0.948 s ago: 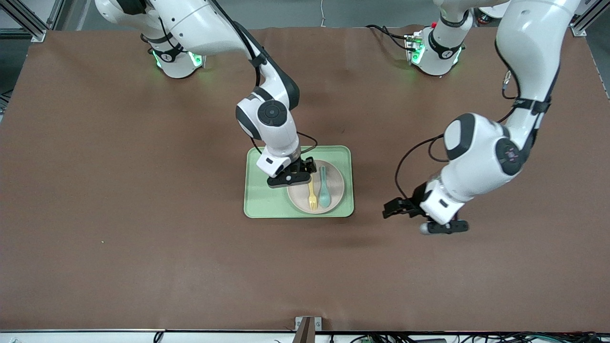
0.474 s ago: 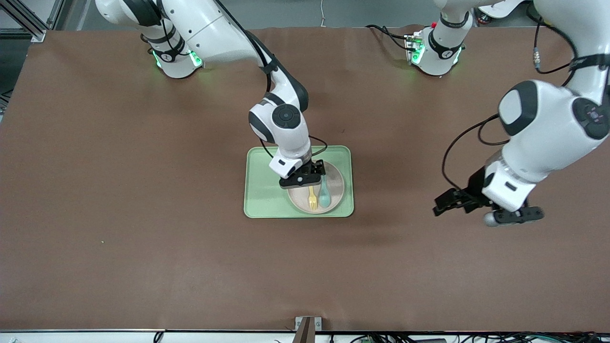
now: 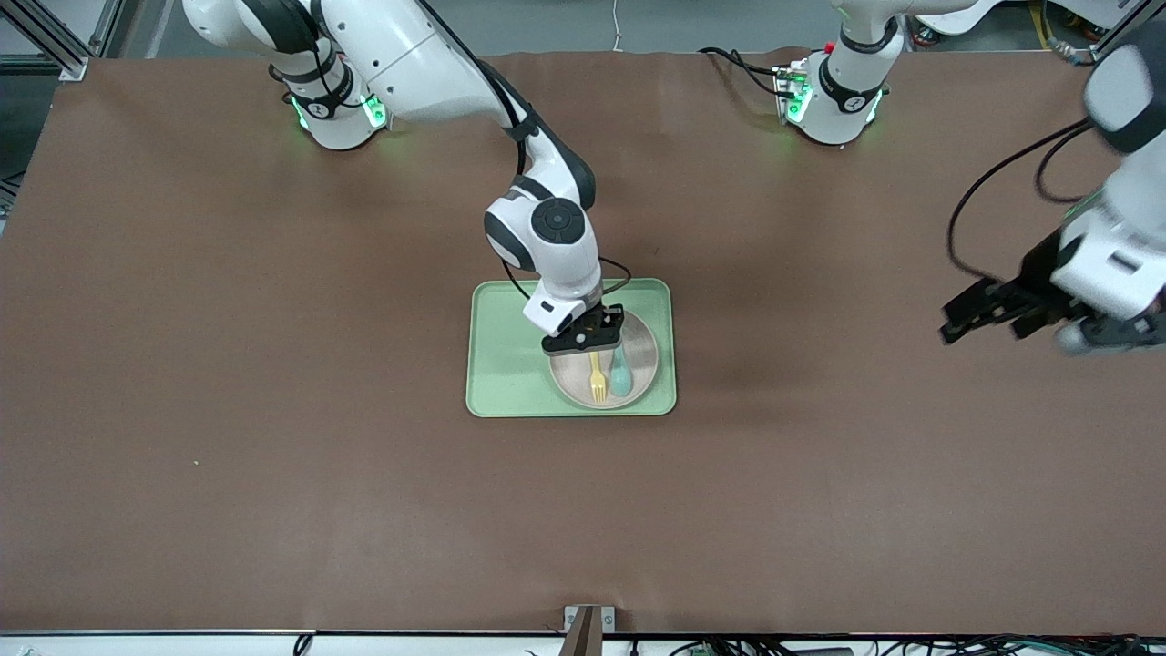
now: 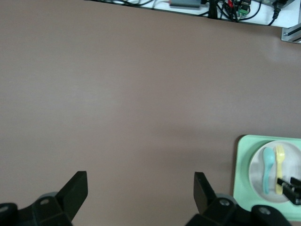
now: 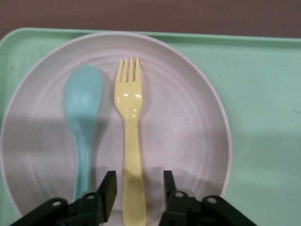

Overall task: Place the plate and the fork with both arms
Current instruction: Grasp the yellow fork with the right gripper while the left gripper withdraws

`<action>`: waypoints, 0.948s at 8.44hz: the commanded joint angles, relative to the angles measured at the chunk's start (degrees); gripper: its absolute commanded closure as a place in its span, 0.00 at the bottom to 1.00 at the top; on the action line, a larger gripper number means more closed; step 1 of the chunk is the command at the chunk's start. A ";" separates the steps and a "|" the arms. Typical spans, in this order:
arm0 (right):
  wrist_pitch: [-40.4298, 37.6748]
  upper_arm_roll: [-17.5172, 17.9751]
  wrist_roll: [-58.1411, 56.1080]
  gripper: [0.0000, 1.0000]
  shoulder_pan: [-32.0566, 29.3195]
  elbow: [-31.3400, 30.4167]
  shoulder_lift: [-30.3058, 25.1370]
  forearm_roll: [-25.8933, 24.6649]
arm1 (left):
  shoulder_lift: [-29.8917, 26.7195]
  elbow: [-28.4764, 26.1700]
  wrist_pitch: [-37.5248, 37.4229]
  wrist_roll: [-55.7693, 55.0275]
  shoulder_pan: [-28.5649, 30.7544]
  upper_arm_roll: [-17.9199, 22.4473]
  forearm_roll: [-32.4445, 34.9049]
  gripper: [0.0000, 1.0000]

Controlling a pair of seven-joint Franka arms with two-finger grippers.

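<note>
Two utensils lie side by side on the plate (image 3: pixel 629 363): the pale-yellow fork (image 3: pixel 597 376) and a teal-blue spoon (image 3: pixel 620 372), both with their handles pointing toward the robots' bases and their heads toward the front camera, close together but not touching. The plate sits in the light-green tray (image 3: pixel 506 364), in the corner nearer the front camera and toward the left arm's end, and the tray rests near the middle of the brown surface (image 3: pixel 273 456). The right gripper (image 3: pixel 592 342) is low over the plate's edge at the fork's handle; in the right wrist view its jaws stand apart on either side of that handle (image 5: pixel 134 197), a narrow gap showing on each side, so nothing is gripped. The left gripper (image 3: pixel 988 310) hangs over bare surface well apart from the tray, toward the left arm's end, its jaws spread wide and holding nothing.
</note>
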 commanded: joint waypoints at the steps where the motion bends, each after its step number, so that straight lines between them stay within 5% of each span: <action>1: 0.30 -0.47 2.70 0.58 0.72 0.61 1.36 -1.40 | -7.68 -7.45 -0.15 0.78 -2.38 2.12 3.65 0.01; 2: 0.30 -0.47 2.79 0.58 0.73 0.69 1.36 -1.31 | -8.84 -7.04 -4.67 1.04 -2.38 2.11 4.72 0.01; 5: -0.23 -0.47 5.49 0.89 0.73 0.69 1.10 -1.31 | -5.70 1.90 -11.47 1.83 -1.67 1.94 5.88 0.01; 8: -1.28 -0.55 9.18 0.98 0.90 0.78 -0.04 -0.96 | -5.16 4.12 -11.57 2.27 -1.41 2.38 4.64 0.01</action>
